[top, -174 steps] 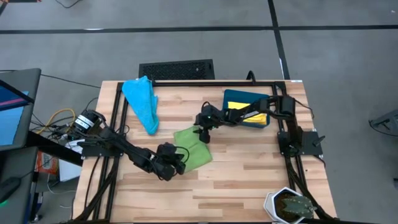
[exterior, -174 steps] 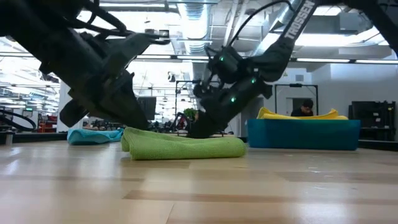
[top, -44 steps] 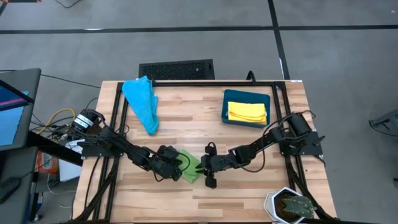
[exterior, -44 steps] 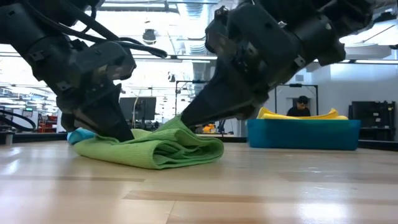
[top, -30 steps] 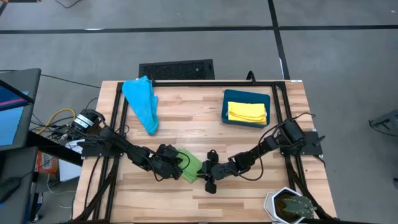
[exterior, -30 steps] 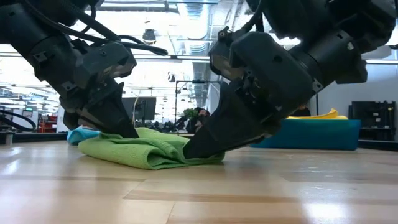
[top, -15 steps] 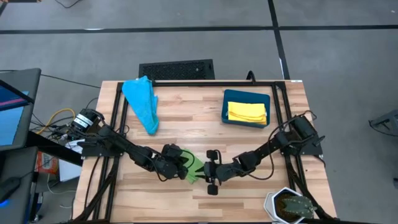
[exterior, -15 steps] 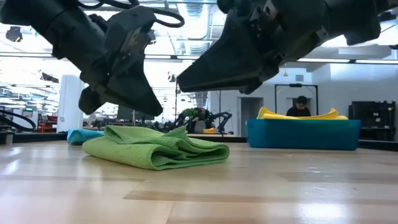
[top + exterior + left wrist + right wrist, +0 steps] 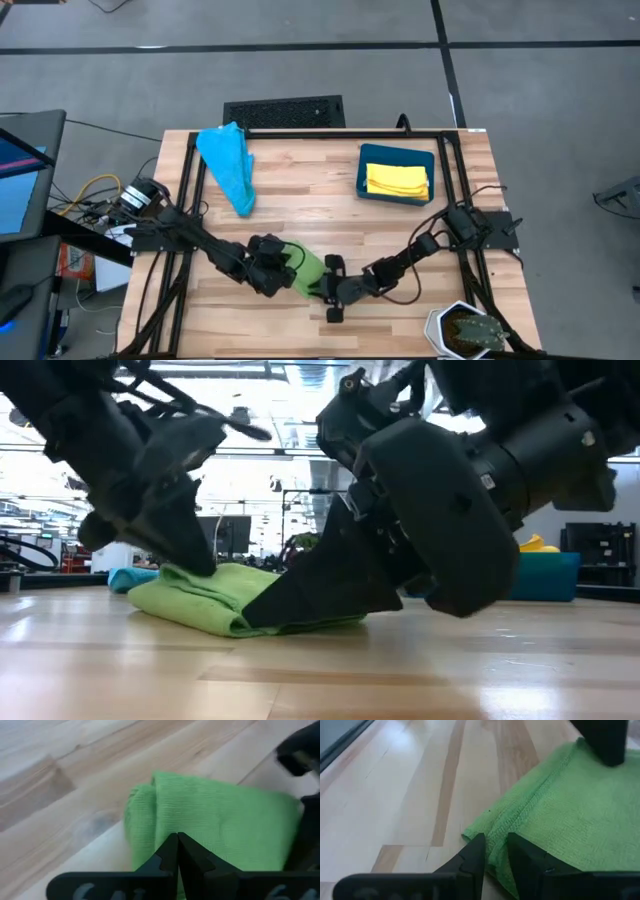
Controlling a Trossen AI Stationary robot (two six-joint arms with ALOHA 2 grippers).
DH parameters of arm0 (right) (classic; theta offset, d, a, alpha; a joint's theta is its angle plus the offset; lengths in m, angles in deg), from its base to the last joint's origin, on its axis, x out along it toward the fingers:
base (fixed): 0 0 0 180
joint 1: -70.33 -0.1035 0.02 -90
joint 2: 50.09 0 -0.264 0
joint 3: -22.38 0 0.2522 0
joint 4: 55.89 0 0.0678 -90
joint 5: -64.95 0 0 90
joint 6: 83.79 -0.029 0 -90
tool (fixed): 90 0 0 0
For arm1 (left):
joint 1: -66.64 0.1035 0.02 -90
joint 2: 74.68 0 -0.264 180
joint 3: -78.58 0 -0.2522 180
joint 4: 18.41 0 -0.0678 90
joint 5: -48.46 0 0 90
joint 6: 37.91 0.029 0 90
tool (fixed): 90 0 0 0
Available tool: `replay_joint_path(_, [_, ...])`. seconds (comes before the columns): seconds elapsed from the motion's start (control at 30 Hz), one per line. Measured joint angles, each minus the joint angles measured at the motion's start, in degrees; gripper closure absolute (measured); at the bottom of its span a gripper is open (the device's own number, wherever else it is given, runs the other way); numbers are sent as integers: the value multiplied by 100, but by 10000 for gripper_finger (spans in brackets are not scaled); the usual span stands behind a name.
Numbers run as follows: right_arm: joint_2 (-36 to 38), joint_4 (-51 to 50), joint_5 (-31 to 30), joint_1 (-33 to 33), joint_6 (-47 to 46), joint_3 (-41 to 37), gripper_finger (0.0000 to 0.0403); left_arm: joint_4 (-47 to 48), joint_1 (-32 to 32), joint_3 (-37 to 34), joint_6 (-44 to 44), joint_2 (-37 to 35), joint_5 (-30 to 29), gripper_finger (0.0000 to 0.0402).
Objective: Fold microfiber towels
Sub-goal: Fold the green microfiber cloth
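Half a second ago we had both grippers lifted clear above the green towel; now both are back down on it. The right arm has slid further toward the table's near edge and left, elbow low over the wood.

Pose, as we read it: left arm reaches in from the left rail, bent low across the table, left gripper planted on the towel's left side, fingers pressed together, nothing between them. Right arm runs from the right rail down and across to the front centre, right gripper at the towel's near edge, fingers slightly apart with a fold of green cloth between them, so we call it pinching the towel edge.

Green towel sits folded into a thick bundle, front centre of the table, between the two grippers. Blue towel lies bunched at the far left, well apart. Yellow towel sits folded inside the teal bin at far right.
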Motion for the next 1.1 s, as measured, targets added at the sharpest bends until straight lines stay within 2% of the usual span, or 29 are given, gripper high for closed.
replay_joint_path(0.2, [301,-427,99,-34,-3,30,294,9,-50,-1,-188,312,120,401])
replay_joint_path(0.4, [1251,-944,98,-32,111,45,294,36,-73,3,-183,367,46,402])
replay_joint_path(0.47, [1568,-1578,91,21,-233,39,293,36,-73,3,-185,361,51,401])
replay_joint_path(0.57, [2106,-2839,73,156,-1305,39,275,19,-92,3,-183,354,113,402])
replay_joint_path(0.67, [2473,-3951,56,327,-2079,38,236,2,-153,1,-216,354,109,401])
replay_joint_path(0.73, [2601,-4246,52,475,-2312,34,201,-12,-189,1,-220,354,97,402])
replay_joint_path(0.9, [2401,-3866,96,920,-2297,88,128,-23,-195,-3,-58,354,70,401])
replay_joint_path(1.1, [1522,-3935,582,1208,-1943,649,111,-71,-192,-8,153,354,5,401])
